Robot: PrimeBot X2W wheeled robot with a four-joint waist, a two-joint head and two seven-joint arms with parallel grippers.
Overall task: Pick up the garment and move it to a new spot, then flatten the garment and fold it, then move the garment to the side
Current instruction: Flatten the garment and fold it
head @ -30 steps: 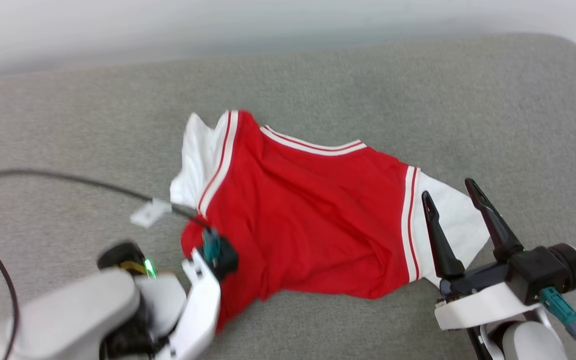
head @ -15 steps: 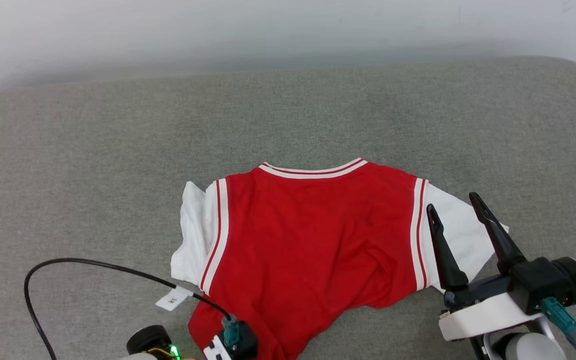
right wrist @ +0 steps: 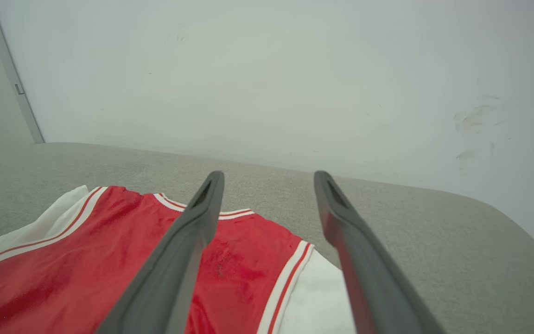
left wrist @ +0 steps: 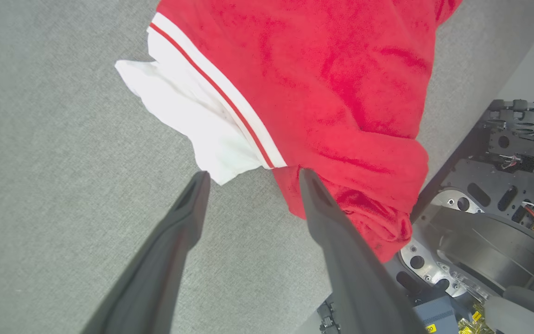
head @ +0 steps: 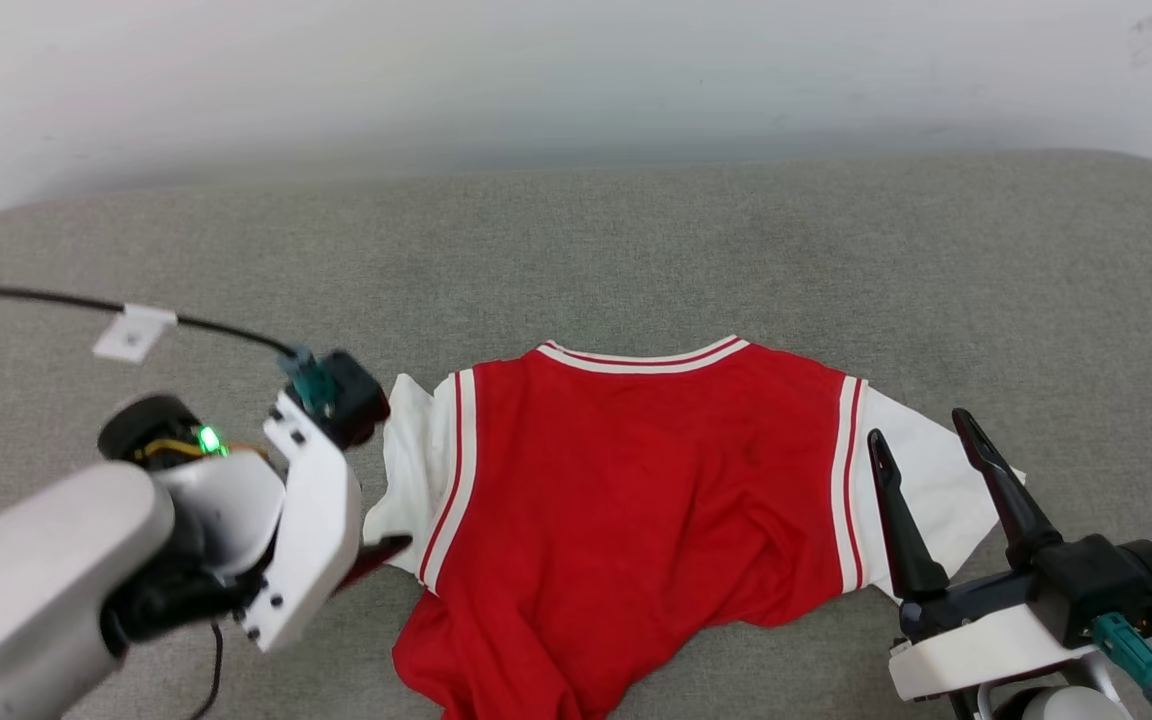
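At the near edge of the table, the garment lies back-up and mostly spread, but its bunched hem is rolled into a thick wad that seems to spill over the lip toward the robot base.

- Left hand: jaws wide, empty, tips straddling the corner where the left sleeve meets the red body. One tip is close to the white cuff, the other to the red roll; contact can't be confirmed.
- Right hand: jaws wide, empty, poised over the right sleeve, seemingly above the cloth.
- Farther off, the striped collar lies flat. Beyond it is bare grey cloth, then the wall.

Handling, as judged: light, limp knit with no stiffness, so it will sag and drag wherever you don't hold it. The grey covering looks grippy, so expect friction rather than sliding. Take it by the doubled edges: the hem corners to pull the wad out flat, or the striped shoulder seams. Pinch shallow, or you may catch both layers and the table cover.
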